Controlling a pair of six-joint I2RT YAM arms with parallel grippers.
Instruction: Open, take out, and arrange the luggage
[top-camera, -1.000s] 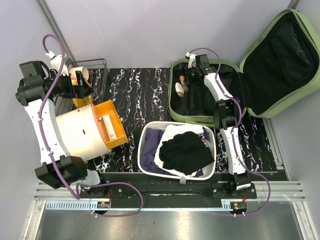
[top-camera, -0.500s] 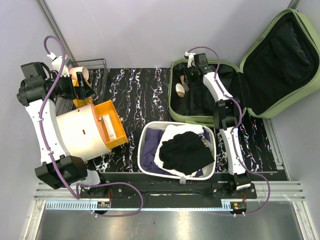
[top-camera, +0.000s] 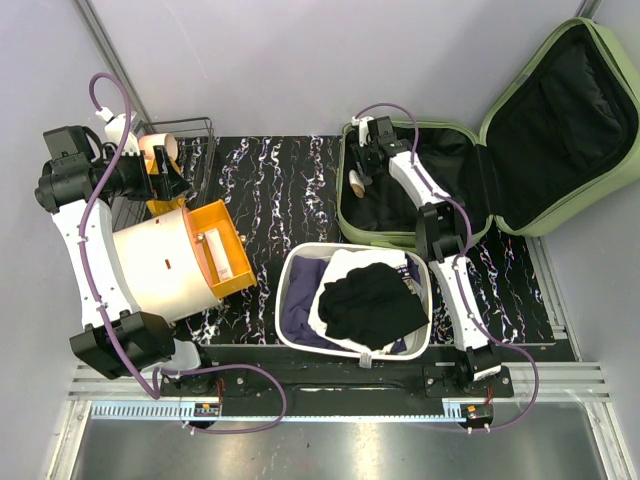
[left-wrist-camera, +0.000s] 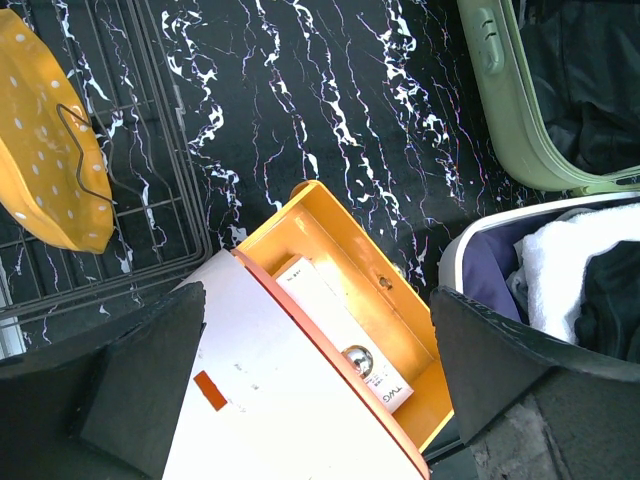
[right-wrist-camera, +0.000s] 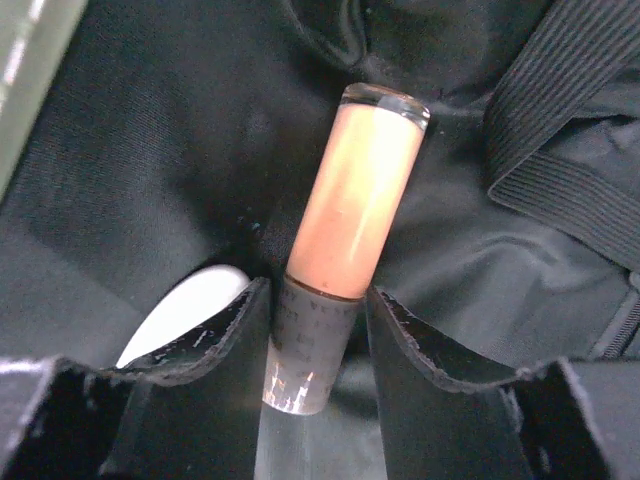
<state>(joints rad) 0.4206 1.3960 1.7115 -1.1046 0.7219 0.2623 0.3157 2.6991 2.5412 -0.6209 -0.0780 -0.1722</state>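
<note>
**In the luggage's left-hand end: getting a tube out cleanly**

At the far right corner of the tabletop (top-camera: 270, 180) the luggage (top-camera: 530, 140) lies open. Its base is flat on the tabletop and its lid is thrown back past the right edge. The right end effector (right-wrist-camera: 317, 305) is down inside the base, near the wall that faces the tabletop's middle. Its fingers straddle the grey collar of a peach-filled tube (right-wrist-camera: 355, 200). They are half spread, with a sliver of dark lining showing on either side, so they bracket the tube rather than pinch it.

The step in hand looks like taking this tube out. The grey collar seems the better place to close, since the glossy body would probably slip (it is smooth and rounded). Keeping the fingers square to the tube should stop it rolling as they meet. A white rounded item (right-wrist-camera: 185, 310) lies just beside one finger, and a ribbed black strap (right-wrist-camera: 570, 150) runs near the other. A straight lift would avoid dragging either.

The base wall rises close beside the wrist, so the tube probably has to clear that green rim before any sideways swing. The white bin (top-camera: 310, 249), heaped with cloth, sits at the near edge just in front of the luggage. Bare tabletop shows between the luggage and the wire basket (top-camera: 195, 135) at the far left corner. The left end effector (left-wrist-camera: 315, 340), spread wide and holding nothing, hovers over the yellow drawer box (top-camera: 215, 255) by the left edge, well apart from all this.
</note>
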